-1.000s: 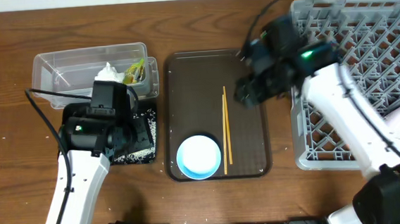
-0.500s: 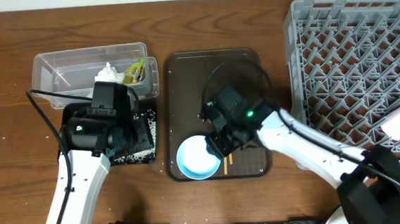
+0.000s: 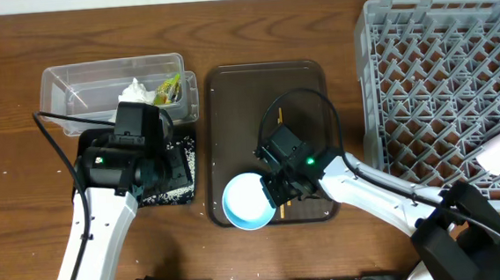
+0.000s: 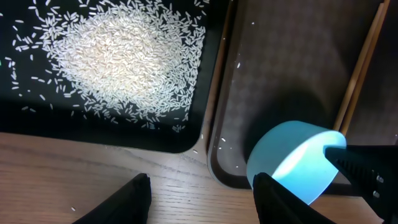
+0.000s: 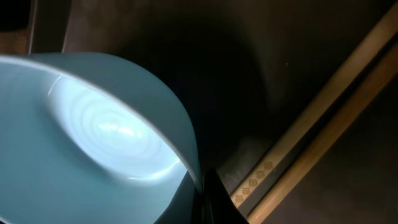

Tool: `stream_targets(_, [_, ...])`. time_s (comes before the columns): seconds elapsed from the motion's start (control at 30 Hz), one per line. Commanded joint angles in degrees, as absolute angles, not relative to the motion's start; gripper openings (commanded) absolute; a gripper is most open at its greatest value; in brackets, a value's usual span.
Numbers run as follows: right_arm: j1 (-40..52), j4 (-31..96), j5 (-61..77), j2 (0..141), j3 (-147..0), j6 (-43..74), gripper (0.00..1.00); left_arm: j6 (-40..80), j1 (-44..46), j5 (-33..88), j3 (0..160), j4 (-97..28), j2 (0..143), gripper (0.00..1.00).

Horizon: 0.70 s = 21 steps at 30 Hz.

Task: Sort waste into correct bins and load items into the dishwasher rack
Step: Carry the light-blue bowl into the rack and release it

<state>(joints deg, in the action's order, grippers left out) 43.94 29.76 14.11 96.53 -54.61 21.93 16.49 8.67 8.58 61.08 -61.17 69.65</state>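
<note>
Pale-blue-lined bowl (image 3: 247, 202) tilted at the near end of the brown serving tray (image 3: 239, 114), rim pinched by the right claw (image 3: 274, 194), just beside chopsticks (image 5: 323, 102) with a small diamond print. Left claw (image 4: 202, 199) spread wide above the tabletop (image 4: 93, 180), beside the black tray (image 4: 37, 118) heaped with rice (image 4: 124, 56).

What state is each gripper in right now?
Left gripper: open, holding nothing.
Right gripper: closed on the rim of the bowl.
</note>
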Motion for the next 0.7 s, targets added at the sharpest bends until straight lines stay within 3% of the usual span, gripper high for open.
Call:
stream_targets(0.0, [42.9, 30.1, 11.2, 96.0, -56.7, 23.6, 0.01, 16.8, 8.4, 7.6, 60.5, -61.4, 69.7, 0.56])
stream_targets(0.17, [36.7, 35.5, 5.1, 92.0, -63.9, 19.9, 0.01, 16.7, 8.4, 7.6, 60.5, -61.5, 69.7, 0.56])
stream_targets(0.3, [30.9, 39.2, -8.8, 87.5, -69.3, 15.0, 0.01, 16.7, 8.4, 7.6, 60.5, -61.5, 69.7, 0.56])
stream_targets(0.5, [21.8, 36.4, -36.1, 83.1, -71.5, 4.7, 0.01, 16.8, 8.4, 7.6, 60.5, -61.2, 69.7, 0.56])
stream_targets(0.67, [14.1, 30.1, -66.1, 83.6, -71.5, 3.7, 0.01, 16.8, 8.4, 7.6, 60.5, -61.2, 69.7, 0.56])
